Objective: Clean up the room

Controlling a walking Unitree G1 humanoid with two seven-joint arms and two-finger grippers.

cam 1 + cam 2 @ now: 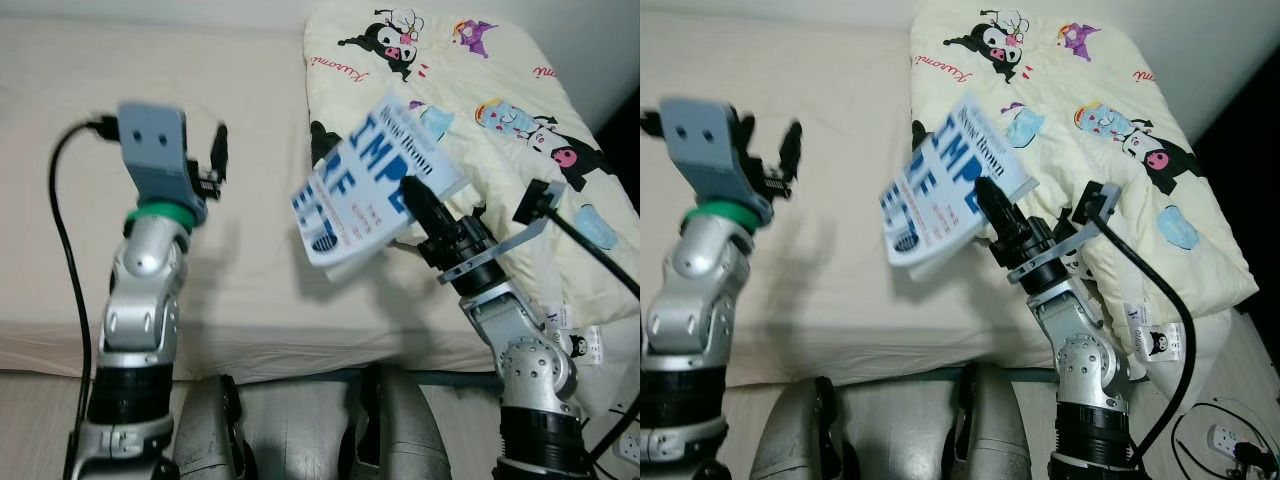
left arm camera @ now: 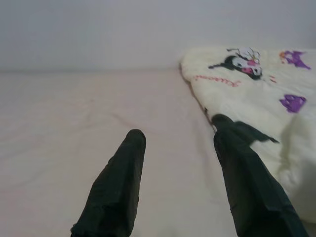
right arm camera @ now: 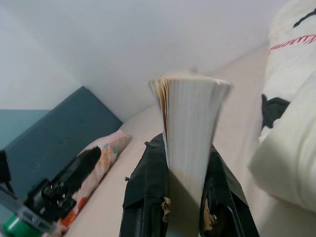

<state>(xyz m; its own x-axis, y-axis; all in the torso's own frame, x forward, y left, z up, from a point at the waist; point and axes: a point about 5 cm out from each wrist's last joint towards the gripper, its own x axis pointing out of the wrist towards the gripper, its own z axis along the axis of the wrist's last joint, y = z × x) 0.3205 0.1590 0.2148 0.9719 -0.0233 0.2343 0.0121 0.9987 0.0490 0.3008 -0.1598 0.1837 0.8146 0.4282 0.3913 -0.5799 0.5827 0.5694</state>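
Right wrist view: right gripper (image 3: 185, 197) clamped on a paperback book (image 3: 190, 128), black fingers (image 3: 143, 192) pressing both covers, page edges facing camera. Head views: book (image 1: 370, 180) held up tilted over the bed, white cover with blue lettering, at the edge of a cream cartoon-print quilt (image 1: 480, 110) bunched on the robot's right. Left gripper (image 2: 180, 168) raised over bare beige sheet (image 1: 150, 230), fingers spread, holding nothing. Behind the bed: white wall (image 2: 98, 29), dark teal headboard (image 3: 59, 128), patterned pillow (image 3: 101, 158). Power strip (image 1: 1230, 440) on the floor at right.
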